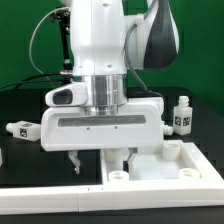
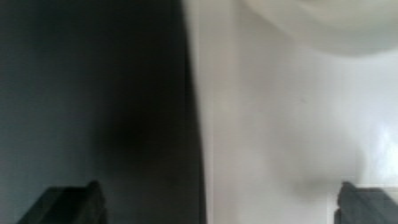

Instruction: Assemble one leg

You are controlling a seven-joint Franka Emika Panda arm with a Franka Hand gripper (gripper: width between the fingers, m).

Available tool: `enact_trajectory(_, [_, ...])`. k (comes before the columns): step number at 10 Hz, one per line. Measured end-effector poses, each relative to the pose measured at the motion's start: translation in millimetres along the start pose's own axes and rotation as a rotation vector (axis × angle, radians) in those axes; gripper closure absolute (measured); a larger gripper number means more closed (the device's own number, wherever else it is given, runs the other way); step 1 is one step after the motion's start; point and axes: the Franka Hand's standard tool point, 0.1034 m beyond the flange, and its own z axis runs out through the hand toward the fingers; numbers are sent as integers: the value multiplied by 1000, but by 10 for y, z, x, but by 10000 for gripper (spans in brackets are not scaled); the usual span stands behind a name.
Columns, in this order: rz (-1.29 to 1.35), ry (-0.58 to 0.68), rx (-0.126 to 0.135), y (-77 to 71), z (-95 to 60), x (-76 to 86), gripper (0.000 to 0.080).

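My gripper (image 1: 100,163) points straight down and is open and empty, low over the near left edge of the large white tray-like panel (image 1: 165,168). One finger (image 1: 75,160) hangs over the dark table and the other finger (image 1: 125,165) is at the panel's corner. In the wrist view the gripper (image 2: 217,205) straddles that edge, with blurred white panel surface (image 2: 285,120) on one side and dark table on the other. One leg (image 1: 182,114) stands upright behind the panel at the exterior view's right. Another leg (image 1: 20,128) lies on the table at the exterior view's left.
A long white bar (image 1: 50,187) runs along the front of the table at the exterior view's left, next to the panel. The arm's white body (image 1: 100,60) hides the middle of the table behind the gripper.
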Motion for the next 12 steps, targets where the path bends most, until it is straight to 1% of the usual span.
enact_trajectory(1, [-63,-8,2,5,-11,-32,151])
enact_trajectory(2, [-118,-38,18,-21,-137,-130,150])
enact_trajectory(3, [-188,-52,34,-43,-389,-196,150])
enact_trajectory(4, [-264,-73,40,23,-609,-224,150])
enact_trajectory(5, [-301,-101,47,101,-754,-215,150])
enact_trajectory(6, [-374,-90,38,171,-835,-169,150])
enact_trajectory(7, [-435,-74,29,225,-813,-187,150])
enact_trajectory(10, [-572,-81,33,228,-795,-206,150])
enact_trajectory(11, [-659,-78,31,262,-784,-241,150])
enact_trajectory(12, [-741,-66,12,367,-767,-473,150])
